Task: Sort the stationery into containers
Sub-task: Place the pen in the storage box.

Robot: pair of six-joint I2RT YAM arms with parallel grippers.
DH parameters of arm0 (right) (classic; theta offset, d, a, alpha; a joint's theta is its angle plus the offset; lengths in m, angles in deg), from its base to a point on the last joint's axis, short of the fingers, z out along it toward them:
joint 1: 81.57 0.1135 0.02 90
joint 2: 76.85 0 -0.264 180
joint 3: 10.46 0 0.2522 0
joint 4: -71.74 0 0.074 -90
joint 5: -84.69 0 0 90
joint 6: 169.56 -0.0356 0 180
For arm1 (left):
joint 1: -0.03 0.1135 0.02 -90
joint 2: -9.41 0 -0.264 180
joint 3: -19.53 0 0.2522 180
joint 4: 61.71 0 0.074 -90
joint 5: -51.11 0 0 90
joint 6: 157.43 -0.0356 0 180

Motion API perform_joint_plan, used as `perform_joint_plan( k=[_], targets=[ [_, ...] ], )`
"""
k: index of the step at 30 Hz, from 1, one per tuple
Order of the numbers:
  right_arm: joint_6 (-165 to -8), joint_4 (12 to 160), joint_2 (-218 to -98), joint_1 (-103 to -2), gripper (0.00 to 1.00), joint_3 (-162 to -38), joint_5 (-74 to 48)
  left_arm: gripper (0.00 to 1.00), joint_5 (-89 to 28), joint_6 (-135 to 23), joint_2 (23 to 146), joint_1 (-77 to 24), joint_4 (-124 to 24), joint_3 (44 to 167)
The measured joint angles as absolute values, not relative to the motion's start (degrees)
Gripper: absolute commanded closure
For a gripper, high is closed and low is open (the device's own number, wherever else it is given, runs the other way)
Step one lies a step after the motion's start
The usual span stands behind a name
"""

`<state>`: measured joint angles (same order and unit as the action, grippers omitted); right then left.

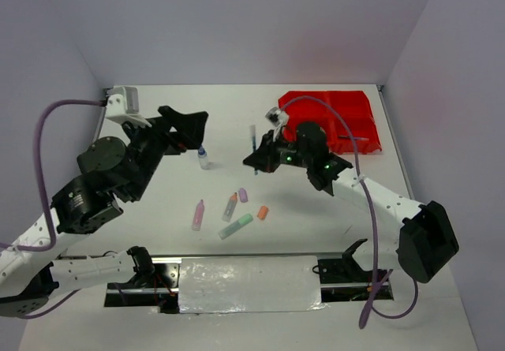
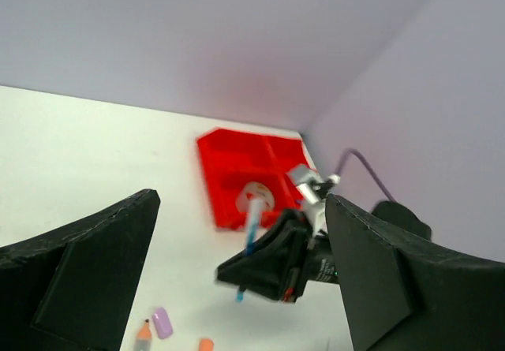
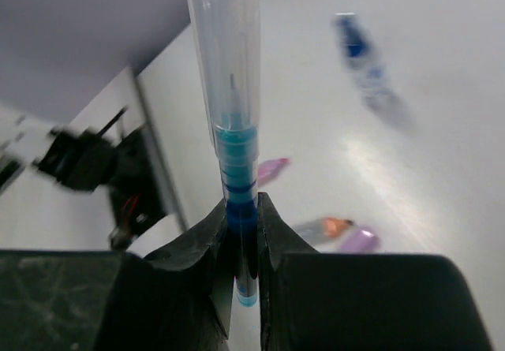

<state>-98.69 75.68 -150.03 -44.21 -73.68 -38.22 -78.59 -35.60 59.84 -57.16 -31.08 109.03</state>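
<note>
Sorting looks barely underway: the right tool [image 1: 256,160] is clamped on a blue pen [image 1: 253,141], held upright above the desk [image 1: 316,225], short of the red bins [image 1: 355,110]. The left tool [image 1: 193,134] gapes well away from the bottle [image 1: 203,158] (pink highlighter [image 1: 197,214], green highlighter [image 1: 235,225] and orange piece [image 1: 263,212] also lie unsorted).

The containers [image 1: 347,134] look glossy red plastic, the pen [image 3: 227,67] clear plastic

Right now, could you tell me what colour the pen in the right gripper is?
The pen is clear with a blue grip, best seen from the right wrist.
</note>
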Motion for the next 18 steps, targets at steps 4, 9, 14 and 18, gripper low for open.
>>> perform_joint_plan(
  k=[4,9,14,18],
  targets=[
    [-103.72,79.24,-149.23,-53.72,1.0,-73.74,-26.89,0.01,-84.78,-34.04,60.33,-57.14,-24.96,112.84],
    [-114.04,84.64,-148.55,-70.18,1.0,-75.58,-12.86,0.01,-84.58,-33.48,54.95,-57.14,-18.38,103.68],
    [-123.87,88.6,-154.52,-84.78,0.97,-79.62,-2.31,0.01,-83.97,-32.45,51.65,-57.16,-9.9,97.19],
    [-127.17,92.18,-164.0,-87.66,0.97,-86.92,2.0,0.01,-83.51,-32.45,49.22,-57.16,-5.53,94.3]
  ],
)
